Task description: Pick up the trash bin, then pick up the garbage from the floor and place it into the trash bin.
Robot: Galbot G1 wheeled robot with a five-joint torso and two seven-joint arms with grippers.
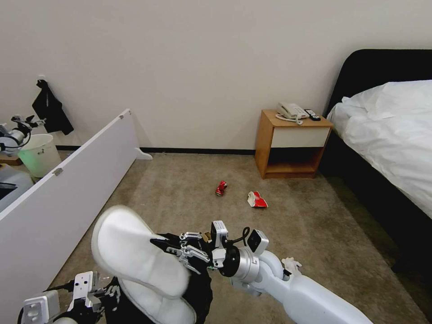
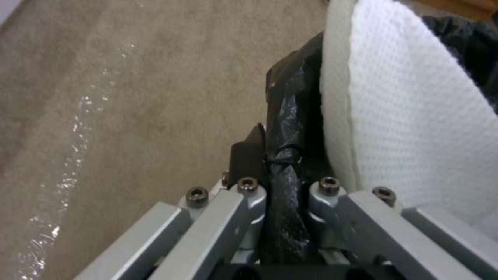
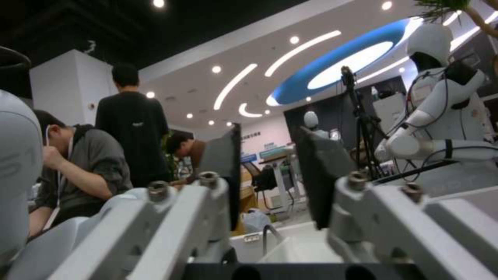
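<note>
From where I stand, the bin is already in hand and litter collection is under way. At seven o'clock the left gripper [image 2: 283,186] is pinched on the black-bag-lined rim of the trash bin [image 2: 290,116], a white waffle-textured slipper [image 1: 135,252] standing up out of it. Just beside, the right gripper [image 1: 173,246] hovers over the bin, its fingers parted and holding nothing. Up at twelve, a crushed red can [image 1: 220,187] and red-and-white wrapper [image 1: 257,200] lie on the beige carpet floor [image 1: 315,234]; I reckon reaching them comes next.

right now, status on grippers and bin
left gripper shut on trash bin rim. right gripper open by slipper poking from bin. red can, wrapper on floor ahead.
</note>
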